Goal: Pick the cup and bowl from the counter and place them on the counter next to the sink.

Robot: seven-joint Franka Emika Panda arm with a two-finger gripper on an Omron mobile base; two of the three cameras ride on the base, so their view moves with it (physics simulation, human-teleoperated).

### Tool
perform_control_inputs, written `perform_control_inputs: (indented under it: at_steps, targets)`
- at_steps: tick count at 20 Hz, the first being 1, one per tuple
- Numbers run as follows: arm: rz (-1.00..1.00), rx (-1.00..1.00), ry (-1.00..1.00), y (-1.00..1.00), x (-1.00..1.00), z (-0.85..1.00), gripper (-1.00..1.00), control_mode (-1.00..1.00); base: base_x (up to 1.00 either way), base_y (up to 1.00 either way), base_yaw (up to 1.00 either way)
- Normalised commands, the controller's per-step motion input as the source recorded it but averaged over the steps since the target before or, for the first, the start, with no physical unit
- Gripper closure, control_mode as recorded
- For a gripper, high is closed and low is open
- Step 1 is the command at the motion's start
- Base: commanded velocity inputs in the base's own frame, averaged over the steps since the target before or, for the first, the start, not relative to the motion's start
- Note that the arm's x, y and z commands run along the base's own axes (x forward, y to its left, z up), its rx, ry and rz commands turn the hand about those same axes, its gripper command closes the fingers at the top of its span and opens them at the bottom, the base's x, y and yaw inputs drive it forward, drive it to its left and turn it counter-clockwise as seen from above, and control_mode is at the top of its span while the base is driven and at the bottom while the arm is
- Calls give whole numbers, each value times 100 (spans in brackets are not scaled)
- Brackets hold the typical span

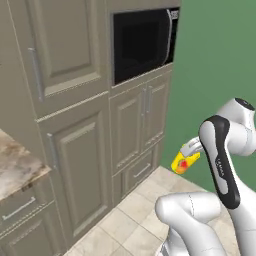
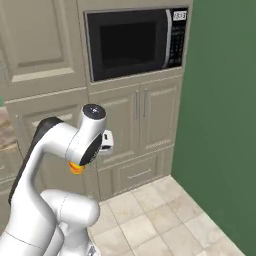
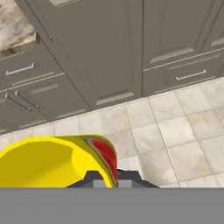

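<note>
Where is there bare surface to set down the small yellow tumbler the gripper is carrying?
The gripper holds the yellow tumbler with red-orange markings above tiled floor. A bare corner of the marbled stone countertop lies at left, bordered by the tall beige cabinet. The black microwave recess offers nowhere to set it.

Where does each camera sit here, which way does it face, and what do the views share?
Left base view: behind the arm's left, facing cabinets, microwave and counter corner; arm lower right, cup in the gripper.
Right base view: behind the arm's right, facing the microwave and green wall; arm lower left, cup beneath the wrist.
Hand view: on the hand, looking down at floor, drawers, and the cup at its fingers.
Shared: the cup; both base views share the microwave.
</note>
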Motion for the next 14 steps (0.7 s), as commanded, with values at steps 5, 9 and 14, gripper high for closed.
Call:
perform_control_inputs:
  at_steps: [5,9,14]
  targets:
    - [0,0,0,0,0,0,100,100,-21,0,72]
    - [0,0,0,0,0,0,100,100,-22,0,71]
    - [0,0,0,0,0,0,100,100,7,17,40]
